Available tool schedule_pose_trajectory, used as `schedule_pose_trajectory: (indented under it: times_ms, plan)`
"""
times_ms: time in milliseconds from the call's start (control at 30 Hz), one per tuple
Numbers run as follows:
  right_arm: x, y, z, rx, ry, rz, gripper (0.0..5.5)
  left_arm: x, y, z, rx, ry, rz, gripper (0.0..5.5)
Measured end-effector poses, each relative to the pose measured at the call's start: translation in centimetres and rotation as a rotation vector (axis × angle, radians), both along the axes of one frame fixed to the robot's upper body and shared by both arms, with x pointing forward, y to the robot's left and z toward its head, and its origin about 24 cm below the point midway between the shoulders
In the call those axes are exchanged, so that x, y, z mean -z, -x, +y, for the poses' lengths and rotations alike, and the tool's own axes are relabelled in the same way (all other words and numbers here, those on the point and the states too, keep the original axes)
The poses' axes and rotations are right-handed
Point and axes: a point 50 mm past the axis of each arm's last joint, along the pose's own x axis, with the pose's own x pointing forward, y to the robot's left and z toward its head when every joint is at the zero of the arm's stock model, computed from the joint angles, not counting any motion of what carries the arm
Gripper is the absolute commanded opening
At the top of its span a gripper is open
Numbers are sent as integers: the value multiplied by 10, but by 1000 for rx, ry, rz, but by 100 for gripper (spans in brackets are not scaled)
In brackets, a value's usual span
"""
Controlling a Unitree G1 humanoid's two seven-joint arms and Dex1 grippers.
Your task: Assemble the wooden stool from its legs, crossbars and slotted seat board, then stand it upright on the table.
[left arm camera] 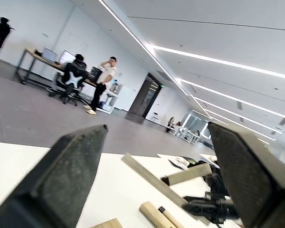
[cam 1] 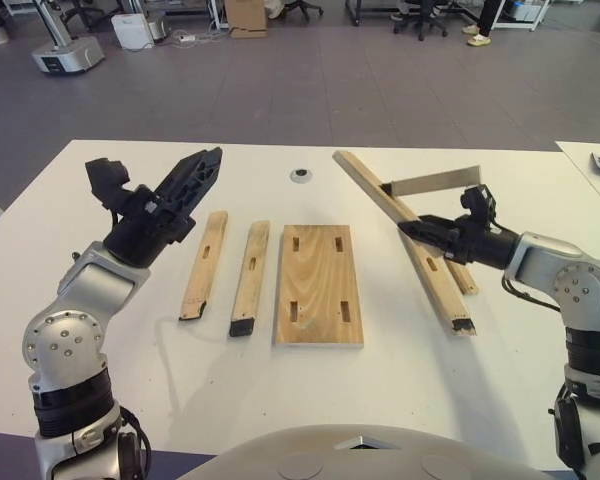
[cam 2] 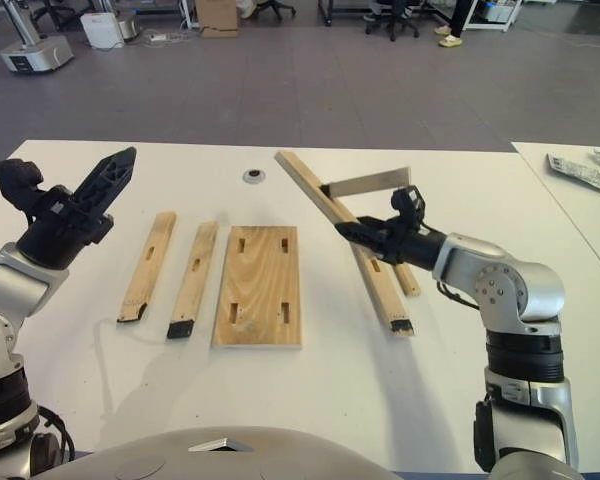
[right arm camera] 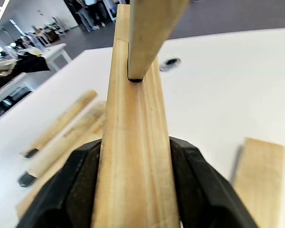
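The slotted seat board (cam 1: 318,283) lies flat at the table's middle. Left of it lie two short slotted wooden pieces (cam 1: 205,263) (cam 1: 250,276), side by side. On the right, above another leg lying on the table, a leg is held up in the air with a crossbar (cam 1: 435,183) plugged into it and pointing right. My right gripper (cam 1: 412,230) is shut on that leg near its near end, its fingers (right arm camera: 80,185) pressed to both sides of the leg (right arm camera: 133,142). Another short piece (cam 1: 464,278) lies partly under the leg. My left gripper (cam 1: 205,165) hovers open above the table's left part, holding nothing.
A small round grey grommet (cam 1: 301,175) sits in the tabletop behind the seat board. A second table (cam 1: 595,160) with an item on it stands at the far right. The near table edge runs well in front of the wooden pieces.
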Motion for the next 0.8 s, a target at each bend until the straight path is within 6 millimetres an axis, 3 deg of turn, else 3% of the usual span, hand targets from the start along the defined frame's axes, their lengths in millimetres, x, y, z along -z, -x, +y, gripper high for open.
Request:
schedule_pose_trajectory:
  times_ms: [67, 167, 367, 567, 600, 800]
  plan:
    - [32, 16, -3, 54, 118, 96, 207, 8, 10, -2, -49, 22, 13, 391]
    - [53, 27, -3, 94, 251, 117, 207, 12, 19, -4, -117, 40, 17, 391]
    - [70, 39, 24, 223, 312, 137, 207, 26, 28, -3, -266, 76, 59, 391]
    - [69, 47, 37, 348, 322, 236, 207, 31, 29, -11, -265, 89, 76, 391]
    - [70, 48, 38, 366, 317, 246, 246, 32, 30, -11, -267, 88, 80, 391]
    - [68, 50, 42, 343, 335, 230, 345, 33, 30, -14, -268, 95, 80, 391]
